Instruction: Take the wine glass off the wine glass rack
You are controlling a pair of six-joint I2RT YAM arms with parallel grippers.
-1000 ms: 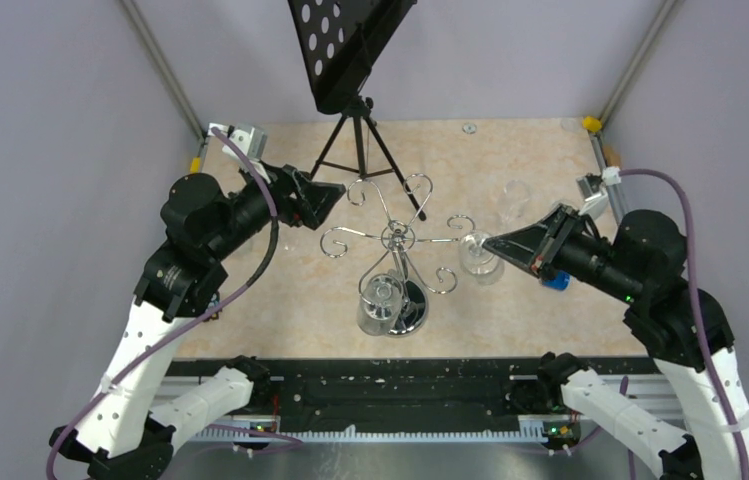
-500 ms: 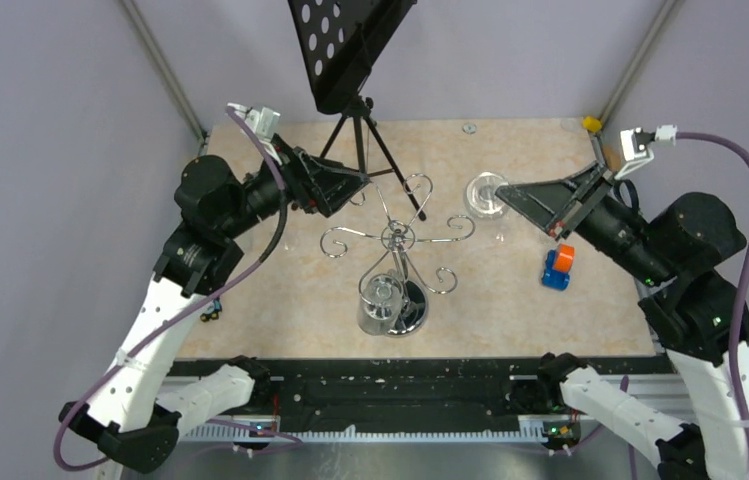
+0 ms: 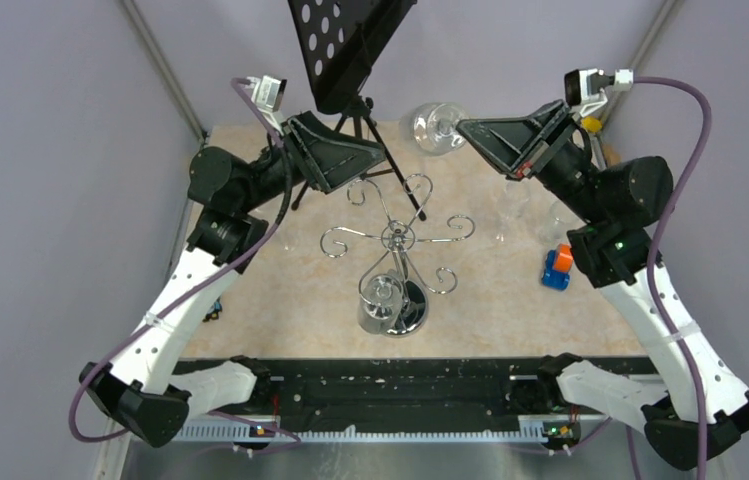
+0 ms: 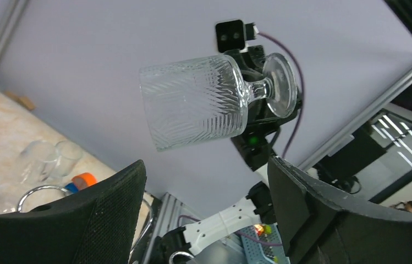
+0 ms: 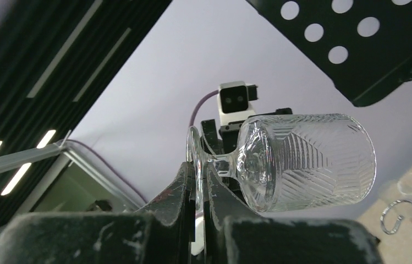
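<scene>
The chrome wine glass rack (image 3: 397, 238) stands mid-table on its round mirrored base (image 3: 413, 306). One wine glass (image 3: 378, 300) hangs from its near arm. My right gripper (image 3: 464, 127) is raised high at the back, well clear of the rack. It is shut on the foot of a ribbed wine glass (image 3: 431, 128), which lies sideways. In the right wrist view the gripper (image 5: 198, 171) pinches the glass (image 5: 302, 162) by the foot's rim. My left gripper (image 3: 375, 158) is raised, open and empty; its wrist view (image 4: 206, 184) faces the held glass (image 4: 192, 107).
A black tripod music stand (image 3: 350, 50) stands at the back centre, close to both grippers. Two clear glasses (image 3: 515, 205) and a blue and orange object (image 3: 557, 267) sit on the table at the right. A scroll arm of the rack (image 5: 404, 217) shows below the held glass.
My right gripper has carried the glass off the rack's right arm, then up and back toward the music stand. My left gripper has risen and swung toward the centre, still open.
</scene>
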